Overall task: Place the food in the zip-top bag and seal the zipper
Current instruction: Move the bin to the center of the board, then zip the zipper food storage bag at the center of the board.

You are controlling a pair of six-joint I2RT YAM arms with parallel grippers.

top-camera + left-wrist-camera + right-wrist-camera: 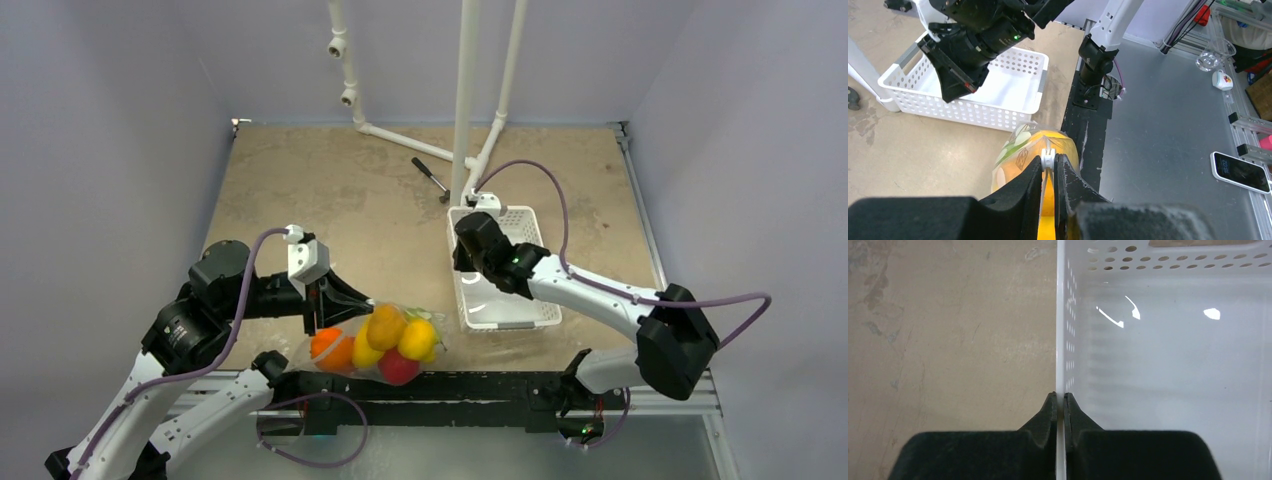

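Near white perforated plastic tray (510,323), clear fruit-filled plastic bag (385,338): L pincer (1049,167) clamps its mouth strip, R pincer (1060,407) clamps tray wall.

The zip-top bag (378,340) is clear, showing an orange (333,349), yellow lemons (417,338) and a red apple (399,367); the basket (510,318) is white, its walls dotted with rows of round holes; the counter (330,190) is tan, blotched darker; the left claw (1049,165) and right claw (1060,402) are black; the cables (560,200) are purple.
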